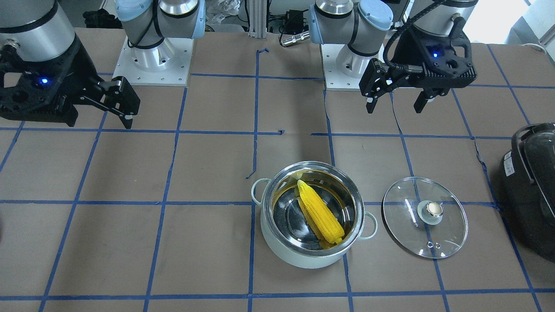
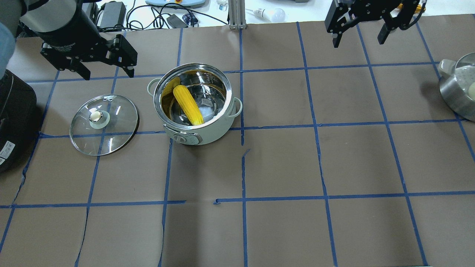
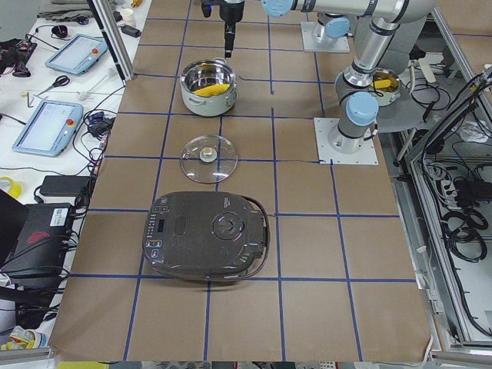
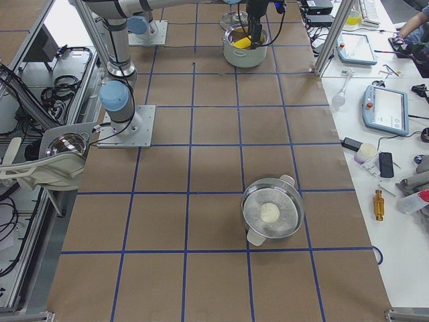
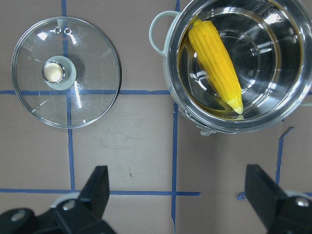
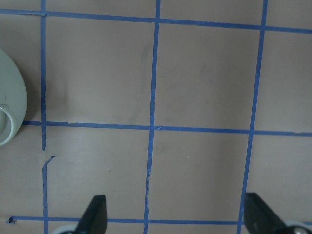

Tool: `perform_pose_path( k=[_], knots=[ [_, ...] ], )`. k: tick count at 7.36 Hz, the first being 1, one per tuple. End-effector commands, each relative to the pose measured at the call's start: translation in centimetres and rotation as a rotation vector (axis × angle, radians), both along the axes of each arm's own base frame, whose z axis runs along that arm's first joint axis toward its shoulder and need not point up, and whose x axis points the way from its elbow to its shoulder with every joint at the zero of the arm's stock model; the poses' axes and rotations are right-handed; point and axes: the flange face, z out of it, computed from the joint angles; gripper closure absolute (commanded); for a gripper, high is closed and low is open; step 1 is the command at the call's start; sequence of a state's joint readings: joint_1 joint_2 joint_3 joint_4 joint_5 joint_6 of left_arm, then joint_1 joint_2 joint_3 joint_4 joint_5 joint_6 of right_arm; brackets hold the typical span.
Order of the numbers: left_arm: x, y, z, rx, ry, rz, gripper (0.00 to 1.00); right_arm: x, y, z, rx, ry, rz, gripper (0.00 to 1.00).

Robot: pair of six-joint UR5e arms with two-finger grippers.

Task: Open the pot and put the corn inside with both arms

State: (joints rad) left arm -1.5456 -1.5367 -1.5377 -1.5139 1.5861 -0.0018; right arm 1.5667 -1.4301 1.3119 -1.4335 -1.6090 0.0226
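Observation:
The pale mint-white pot (image 1: 303, 255) stands open on the table, and the yellow corn (image 1: 320, 212) lies slanted inside it on the steel bottom. The glass lid (image 1: 425, 217) lies flat on the table beside the pot, knob up. My left gripper (image 1: 394, 108) hangs open and empty above the table, behind the lid. My right gripper (image 1: 99, 121) is open and empty, far to the pot's other side. From overhead I see the pot (image 2: 207, 135), corn (image 2: 188, 104), lid (image 2: 104, 124), left gripper (image 2: 108, 75) and right gripper (image 2: 359, 41). The left wrist view shows the corn (image 5: 217, 63) in the pot (image 5: 171, 63) and the lid (image 5: 66, 73).
A large black appliance (image 2: 11, 118) sits at the table's end past the lid. A steel bowl (image 2: 451, 98) holding a pale round thing stands at the opposite end. The pot's edge (image 6: 9, 97) shows at the left of the right wrist view. Blue tape lines grid the brown table.

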Motion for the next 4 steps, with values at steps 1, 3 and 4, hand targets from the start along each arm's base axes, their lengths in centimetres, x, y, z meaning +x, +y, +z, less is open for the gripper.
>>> perform_pose_path(
  k=[1,3,4],
  knots=[
    [-0.6,0.1,-0.1,-0.011,-0.009,-0.010,0.00,0.1,2.7,-2.5,0.024,-0.006,-0.033,0.00],
    [-0.7,0.1,-0.2,-0.010,-0.004,0.003,0.00,-0.1,3.0,-1.2,0.006,-0.002,-0.036,0.00],
    [-0.7,0.1,-0.3,-0.008,-0.007,0.003,0.00,-0.3,3.3,-1.2,0.030,-0.007,-0.040,0.00]
  ],
)
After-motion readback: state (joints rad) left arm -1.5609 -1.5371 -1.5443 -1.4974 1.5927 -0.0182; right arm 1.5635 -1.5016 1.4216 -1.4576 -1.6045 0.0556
